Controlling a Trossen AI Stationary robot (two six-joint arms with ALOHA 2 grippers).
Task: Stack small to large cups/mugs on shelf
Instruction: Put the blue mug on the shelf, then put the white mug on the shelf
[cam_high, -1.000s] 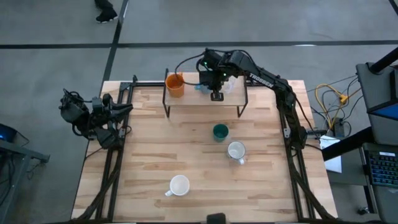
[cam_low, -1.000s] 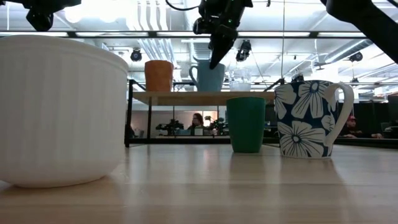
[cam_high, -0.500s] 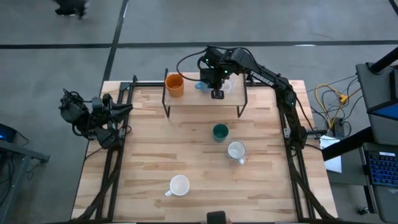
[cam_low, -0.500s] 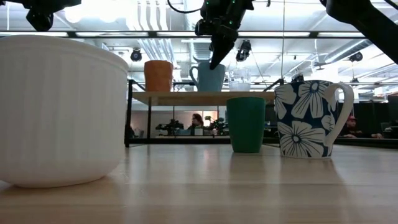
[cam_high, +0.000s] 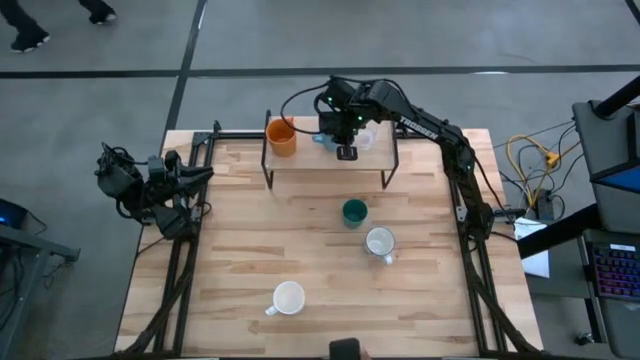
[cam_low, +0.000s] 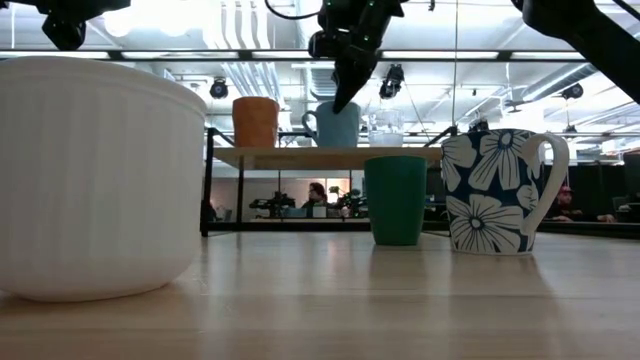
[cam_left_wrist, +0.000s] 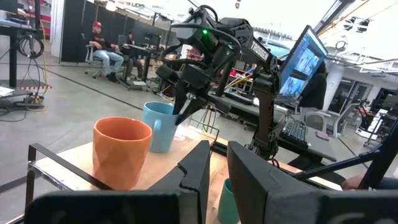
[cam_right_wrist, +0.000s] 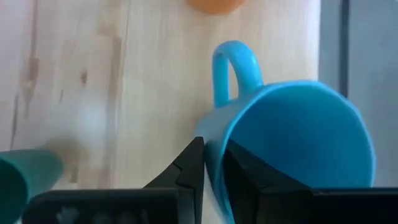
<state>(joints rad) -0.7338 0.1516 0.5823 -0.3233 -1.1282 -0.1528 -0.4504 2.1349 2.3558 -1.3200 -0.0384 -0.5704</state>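
On the shelf (cam_high: 330, 162) stand, on their bases, an orange cup (cam_high: 281, 135), a light blue mug (cam_low: 335, 125) and a clear glass (cam_low: 385, 128). My right gripper (cam_right_wrist: 213, 152) reaches down over the shelf, slightly open, with one finger on either side of the blue mug's wall. The dark green cup (cam_high: 354, 211), the flowered blue-and-white mug (cam_high: 379, 242) and the white cup (cam_high: 288, 298) stand on the tabletop. My left gripper (cam_left_wrist: 219, 162) waits above the table's left edge, its fingers close together with nothing between them. My right gripper comes slanting down from above at the blue mug's rim beside the handle (cam_right_wrist: 219, 127), one finger inside the mug and one outside. Whether the fingers touch the wall I cannot tell. The mug stands upright with its base on the shelf top (cam_low: 320, 156).
The shelf sits at the table's far edge on thin black legs (cam_low: 207, 185). The right half of the shelf top (cam_high: 375, 160) is bare in front of the glass. The three loose cups stand in a triangle, the white one nearer and to the left.
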